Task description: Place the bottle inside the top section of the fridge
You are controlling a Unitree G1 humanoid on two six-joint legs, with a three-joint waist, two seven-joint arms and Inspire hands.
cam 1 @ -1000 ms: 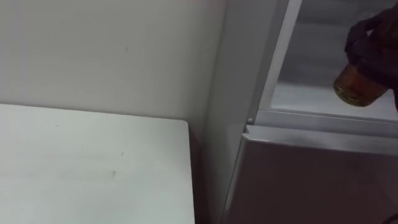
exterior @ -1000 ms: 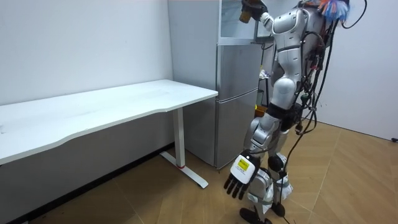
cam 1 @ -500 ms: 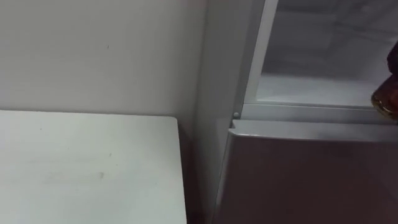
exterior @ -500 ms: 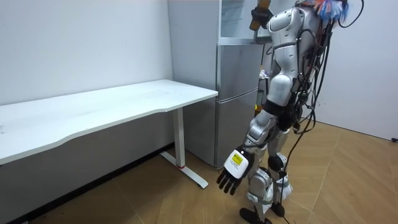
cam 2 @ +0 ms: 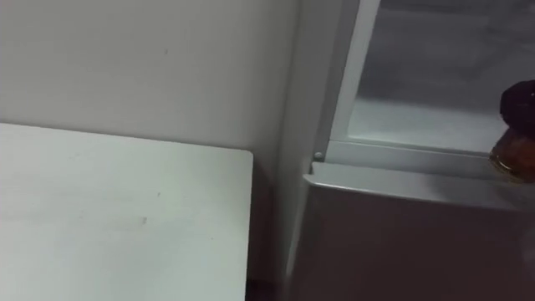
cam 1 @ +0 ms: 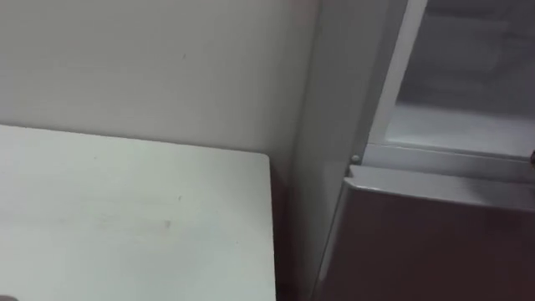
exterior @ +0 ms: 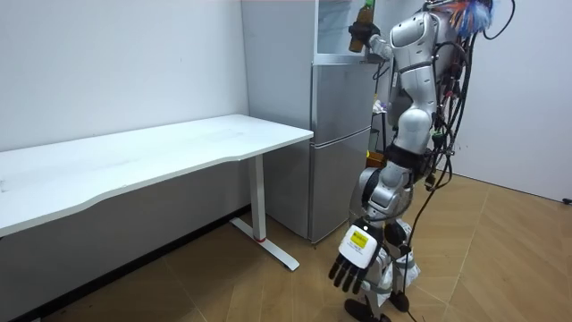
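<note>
An amber bottle (cam 2: 512,160) shows its lower part at the right edge of the right eye view, in front of the sill of the open upper fridge compartment (cam 2: 418,125). My dark right hand (cam 2: 522,104) is shut on it from the side. In the room view I stand in front of the fridge (exterior: 340,134) with my right hand (exterior: 357,39) raised to the upper compartment, holding the bottle (exterior: 362,18) upright. By my legs my left hand (exterior: 351,264) hangs low, fingers straight and open.
The lower fridge door (cam 2: 401,242) is closed. A white table (cam 2: 109,217) stands to the left of the fridge, a narrow gap between them, along the wall. Wooden floor (exterior: 500,259) lies behind me.
The head camera has swung, so the eye views shifted. In the room view my right hand with the bottle has moved back toward the fridge opening, slightly lower. My left hand has swung by my legs.
</note>
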